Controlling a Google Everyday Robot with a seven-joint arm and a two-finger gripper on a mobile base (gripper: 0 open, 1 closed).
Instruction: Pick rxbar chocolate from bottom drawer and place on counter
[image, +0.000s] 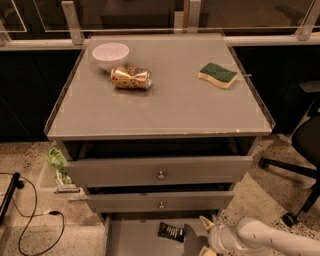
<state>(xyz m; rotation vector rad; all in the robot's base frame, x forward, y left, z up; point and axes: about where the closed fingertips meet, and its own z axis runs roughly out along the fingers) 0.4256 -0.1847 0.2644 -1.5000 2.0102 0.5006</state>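
The bar (171, 231) lies flat in the bottom drawer (135, 240); the gripper (206, 236) sits just right of the bar, fingers spread and empty; a shallow, off-centre pinch would probably skid the thin wrapper away.

Gripper (204, 235), fingers (204, 220) apart, hovers over bottom drawer (135, 239) beside rxbar chocolate (171, 231).

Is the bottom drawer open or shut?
Open: the grey bottom drawer shows its floor, holding the black rxbar wrapper; gripper over its right side.
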